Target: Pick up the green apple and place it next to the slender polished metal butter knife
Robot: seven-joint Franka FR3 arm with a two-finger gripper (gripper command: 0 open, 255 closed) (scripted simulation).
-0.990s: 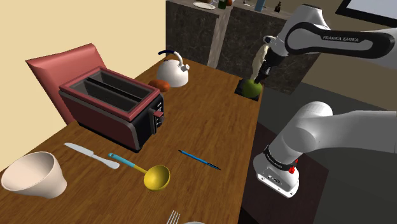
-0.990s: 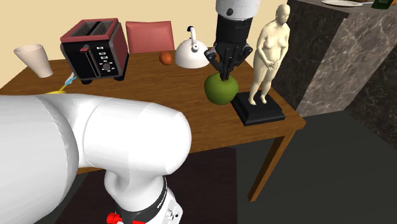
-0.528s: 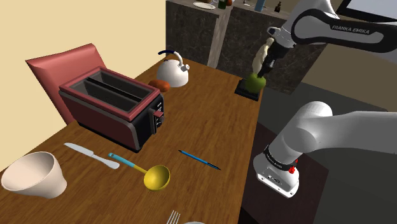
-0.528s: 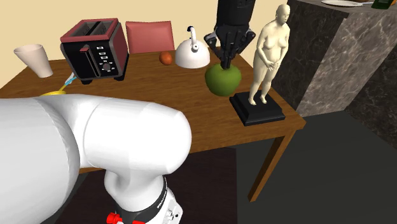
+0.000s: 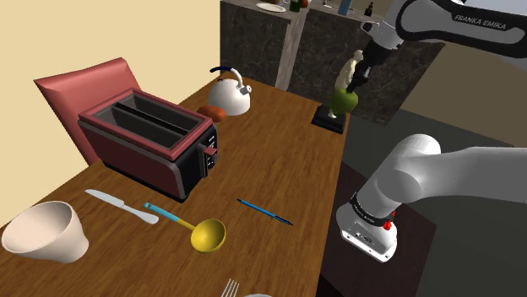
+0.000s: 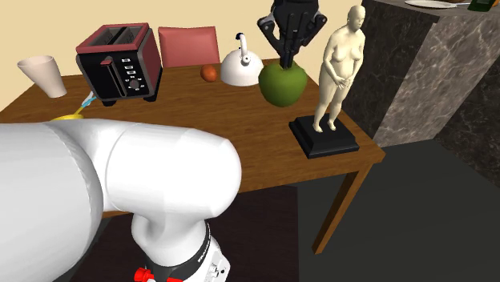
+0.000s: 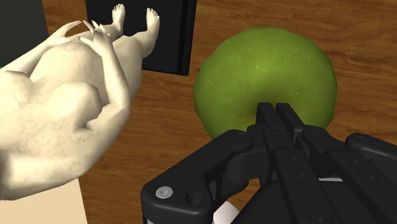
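Note:
The green apple (image 5: 342,102) hangs in the air above the far end of the wooden table (image 5: 279,160), right beside a cream figurine (image 6: 340,60) on a black base (image 6: 323,136). My gripper (image 6: 287,64) is above the apple (image 6: 283,84), fingers pinched together at its top. In the wrist view the gripper (image 7: 275,113) meets over the apple (image 7: 254,70), with the figurine (image 7: 57,108) close alongside. The silvery butter knife (image 5: 121,206) lies near the table's front, at the shoulder view's left, between a cream bowl (image 5: 44,229) and a yellow ladle (image 5: 196,230).
A dark red toaster (image 5: 152,139) stands mid-table, with a white kettle (image 5: 230,93) and a small orange-red object (image 5: 216,113) behind it. A blue pen (image 5: 264,211) lies near the ladle. A red chair (image 5: 84,89) stands at the table's far side. A dark stone counter (image 6: 417,64) rises behind the figurine.
The gripper has risen steadily with the apple in it, from just above the tabletop to well above it, beside the figurine's upper body.

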